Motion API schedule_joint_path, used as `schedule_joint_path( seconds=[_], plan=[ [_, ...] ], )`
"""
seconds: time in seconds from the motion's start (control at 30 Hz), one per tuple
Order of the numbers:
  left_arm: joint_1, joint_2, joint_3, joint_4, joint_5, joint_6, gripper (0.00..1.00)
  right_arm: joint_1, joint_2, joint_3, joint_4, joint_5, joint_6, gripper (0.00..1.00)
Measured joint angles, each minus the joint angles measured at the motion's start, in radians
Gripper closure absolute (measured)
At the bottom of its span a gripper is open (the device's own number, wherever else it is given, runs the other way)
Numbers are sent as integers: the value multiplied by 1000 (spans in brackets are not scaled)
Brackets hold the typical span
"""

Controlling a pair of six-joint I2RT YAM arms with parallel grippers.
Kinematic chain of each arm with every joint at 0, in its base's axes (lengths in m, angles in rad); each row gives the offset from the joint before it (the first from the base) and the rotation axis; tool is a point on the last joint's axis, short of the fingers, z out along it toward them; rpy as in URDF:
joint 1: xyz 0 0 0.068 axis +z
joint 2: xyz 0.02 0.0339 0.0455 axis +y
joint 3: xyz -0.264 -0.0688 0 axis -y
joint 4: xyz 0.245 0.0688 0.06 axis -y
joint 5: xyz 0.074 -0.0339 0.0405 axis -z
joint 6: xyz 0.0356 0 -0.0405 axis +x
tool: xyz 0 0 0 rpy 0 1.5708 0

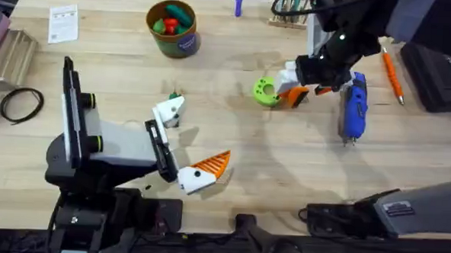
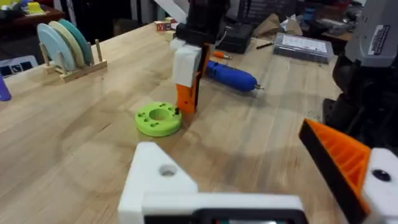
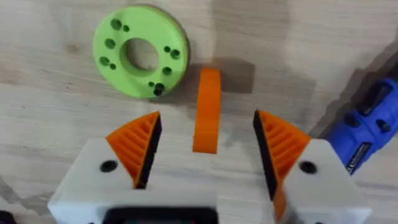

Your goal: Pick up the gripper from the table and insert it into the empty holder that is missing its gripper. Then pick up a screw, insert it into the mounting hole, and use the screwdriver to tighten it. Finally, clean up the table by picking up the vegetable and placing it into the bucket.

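The loose orange gripper stands on edge on the table beside a green disc. My right gripper is open and straddles it, one orange ribbed pad on each side, not touching. In the overhead view the right gripper sits between the disc and the blue screwdriver. My left gripper is open; one finger is the bare white holder, its twin carries an orange tip. The bucket stands at the back. A bit of green beyond the holder may be the vegetable.
The bucket holds red and green toy vegetables. A thin orange pen-like tool lies at the far right next to a black case. A paper card, a black cable coil and a disc rack line the table's edges.
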Motion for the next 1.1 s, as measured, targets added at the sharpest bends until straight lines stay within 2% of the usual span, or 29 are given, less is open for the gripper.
schedule_joint_path(
  seconds=[0.13, 0.17, 0.23, 0.27, 0.33, 0.6, 0.73, 0.93, 1.1],
  plan=[
    [0, 0, 0, 0, 1, 0, 14, -18, 0, 0, 1, 0, -1, 271],
    [0, 0, 0, 0, 1, 0, 14, -24, 0, 0, 1, -1, 0, 605],
    [0, 0, 0, 0, 1, 0, 16, -25, 0, 0, -1, -3, -2, 862],
    [0, 0, 0, 0, 1, 0, 15, -24, 0, 0, -1, -3, 1, 960],
    [0, 0, 0, 0, 1, 0, 15, -24, 0, 1, -2, -3, 0, 990],
    [0, 0, 0, 0, 1, 0, 15, -24, 0, 2, -7, -3, 0, 991],
    [0, 0, 0, 0, 1, 0, 16, -24, 0, 22, -59, -3, 0, 992],
    [0, 0, 0, 0, 1, 0, 15, -24, -47, 142, -185, -12, 0, 992],
    [0, 0, 0, 0, 1, 0, 15, -24, -143, 250, -228, -76, 1, 992]
  ],
)
